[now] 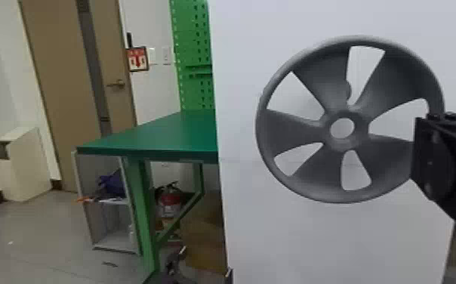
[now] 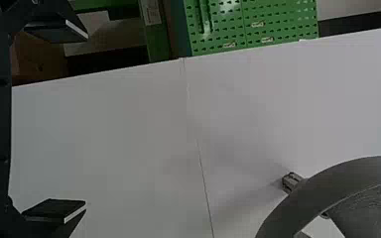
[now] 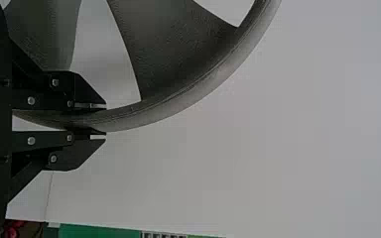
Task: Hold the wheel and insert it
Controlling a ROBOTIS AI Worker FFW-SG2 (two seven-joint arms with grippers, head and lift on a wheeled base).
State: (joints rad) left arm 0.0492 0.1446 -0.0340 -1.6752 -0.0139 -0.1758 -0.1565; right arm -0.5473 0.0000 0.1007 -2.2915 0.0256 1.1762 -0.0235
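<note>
- Landmark: white panel [image 1: 314,234], used for all places below.
- Wheel [image 1: 306,177]: in front of the panel, roughly upright, open side of the spokes showing panel through the gaps. Looks off the panel, though I can't read the gap.
- Right gripper [image 3: 104,121]: in front of the panel, near its right side in the head view. Clamped on the wheel's rim, one finger either side. Grip is at the edge, so expect some twist if the wheel gets pushed.
- Left gripper [image 2: 86,119]: in front of the panel, fingers wide apart, nothing between them.
- Grey stub [image 2: 291,182]: at the panel, partly behind the wheel's rim in the left wrist view. Probably the mount; can't confirm how it's fixed.
- Green table [image 1: 163,138]: left of the panel.
- Done: wheel picked up, held, broadly facing the panel.
- Left: line up the hub [image 1: 342,144] with the stub, push on towards the panel, seat, let go. Hub bore shows pale right through, nothing in it, so I'd call insertion not started.
- Next move: centre the bore on the stub before any push. Left hand could steady the far rim.
- Risk: tilted wheel catches the stub's end or slips in the grip.
</note>
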